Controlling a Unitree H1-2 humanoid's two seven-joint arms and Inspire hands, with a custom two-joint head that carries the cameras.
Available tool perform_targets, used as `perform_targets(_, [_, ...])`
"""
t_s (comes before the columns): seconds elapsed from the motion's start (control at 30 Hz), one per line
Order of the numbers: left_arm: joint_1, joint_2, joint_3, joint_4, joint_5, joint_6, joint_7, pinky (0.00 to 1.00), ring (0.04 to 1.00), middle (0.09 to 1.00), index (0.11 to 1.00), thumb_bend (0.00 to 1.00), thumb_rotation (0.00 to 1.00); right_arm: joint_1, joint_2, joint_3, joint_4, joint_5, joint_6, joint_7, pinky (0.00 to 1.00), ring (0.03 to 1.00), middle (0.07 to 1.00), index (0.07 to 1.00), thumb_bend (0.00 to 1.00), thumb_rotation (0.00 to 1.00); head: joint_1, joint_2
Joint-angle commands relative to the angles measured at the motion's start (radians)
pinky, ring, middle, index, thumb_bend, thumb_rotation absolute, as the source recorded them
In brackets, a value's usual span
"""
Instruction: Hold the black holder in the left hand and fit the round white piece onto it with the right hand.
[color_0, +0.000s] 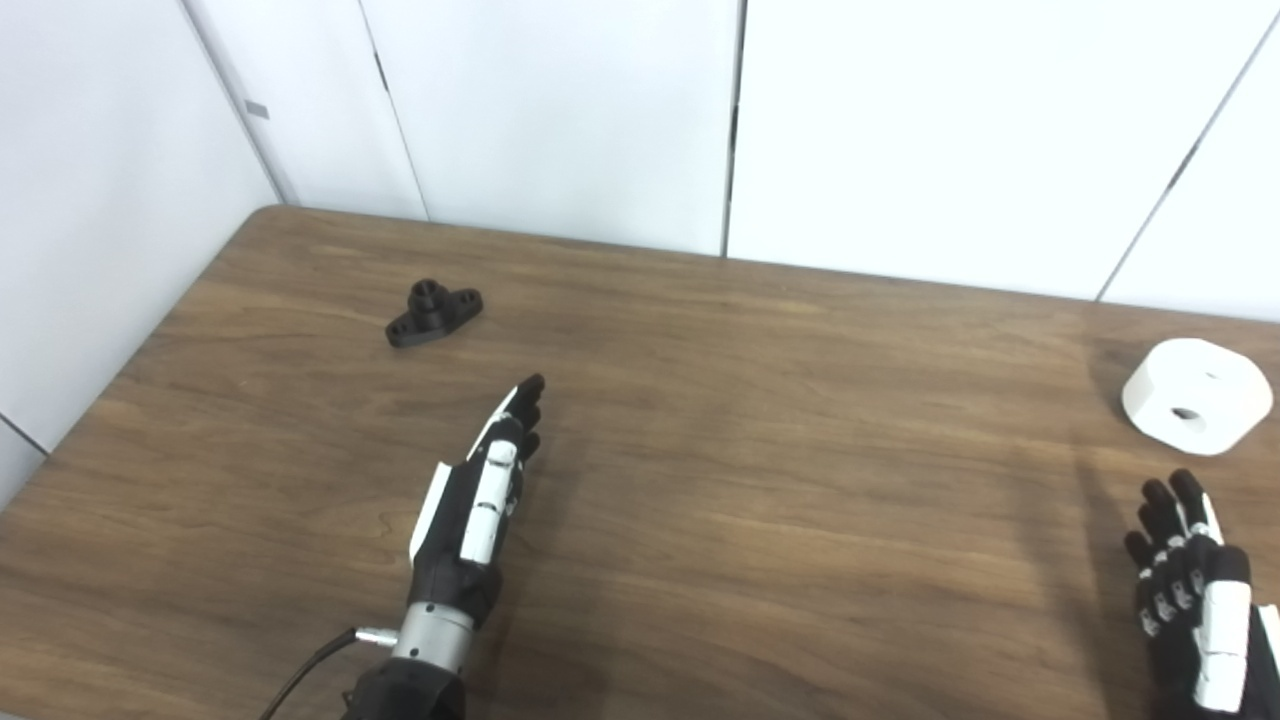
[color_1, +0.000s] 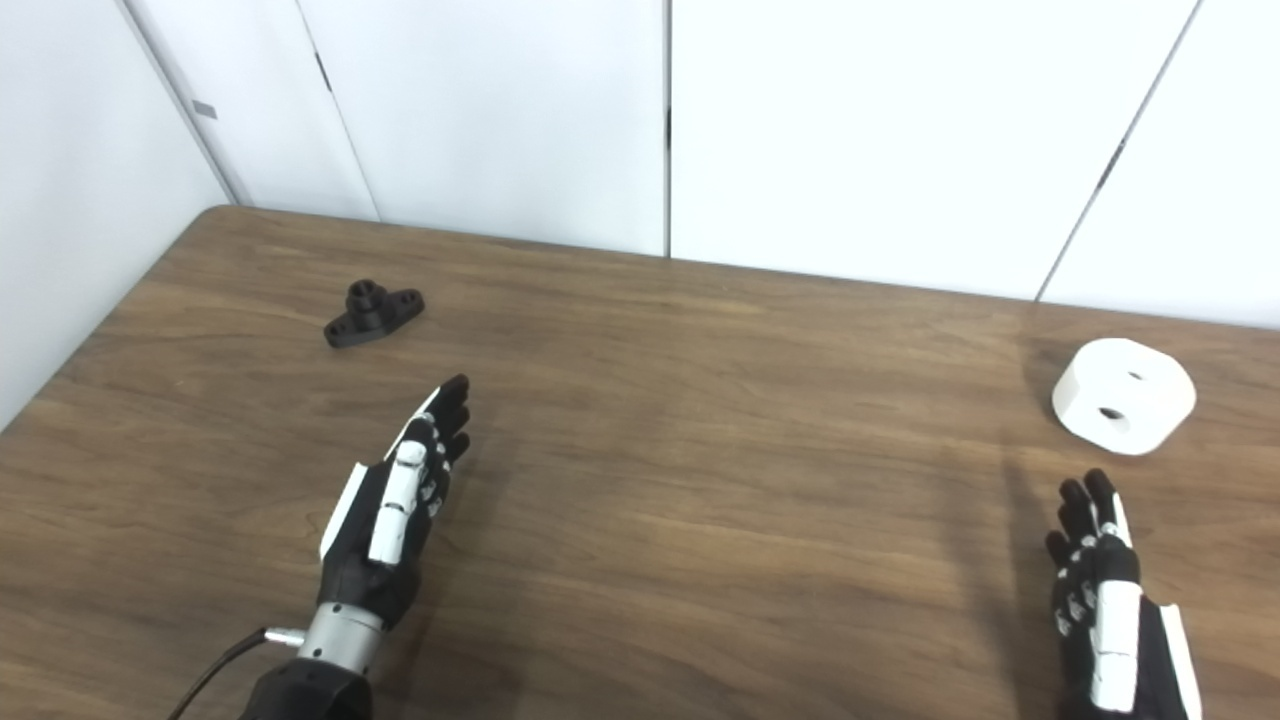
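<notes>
Far left on the wooden table (color_0: 700, 480): black holder (color_0: 434, 313), small, matte, probably hard light plastic; flat lobed base with a short upright tube. Best taken by the base ends, leaving the tube clear. Nearer, well apart from it: left hand (color_0: 478, 505), fingers straight, spread slightly, holding nothing. Far right: round white piece (color_0: 1197, 395), a thick smooth disc with a centre hole, likely stiff and light; best gripped across the rim. Just below: right hand (color_1: 1110, 590), fingers extended, empty.
</notes>
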Motion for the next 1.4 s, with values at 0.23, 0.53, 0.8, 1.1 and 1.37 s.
perform_targets(0.23, [0.15,-0.076,-0.022,-0.005,0.026,-0.07,0.034,1.0,0.991,0.977,0.939,0.45,0.95,0.164,-0.006,-0.01,-0.016,0.02,-0.063,0.027,1.0,1.0,0.95,0.984,0.64,1.0,0.004,0.005])
perform_targets(0.53, [0.147,-0.063,-0.024,-0.048,0.019,-0.049,0.039,1.0,0.99,0.976,0.95,0.41,0.79,0.167,-0.002,-0.021,-0.025,0.022,-0.055,0.031,1.0,0.991,0.943,0.971,0.65,1.0,-0.001,0.002])
perform_targets(0.8, [0.069,-0.002,0.044,-0.226,0.183,0.154,0.088,0.9,0.925,0.928,0.916,0.51,0.33,0.179,-0.006,-0.029,-0.038,0.037,-0.052,0.04,1.0,0.979,0.933,0.955,0.67,1.0,-0.007,0.013])
perform_targets(1.1, [-0.081,0.111,0.149,-0.305,0.369,0.4,0.055,0.85,0.891,0.916,0.903,0.64,0.07,0.186,-0.009,-0.032,-0.045,0.038,-0.055,0.046,1.0,0.989,0.94,0.963,0.68,1.0,-0.012,0.03])
perform_targets(1.37, [-0.214,0.166,0.295,-0.228,0.517,0.445,-0.097,0.95,0.94,0.929,0.9,0.76,0.08,0.185,-0.01,-0.039,-0.043,0.054,-0.059,0.054,1.0,0.976,0.945,0.97,0.66,1.0,-0.032,0.042])
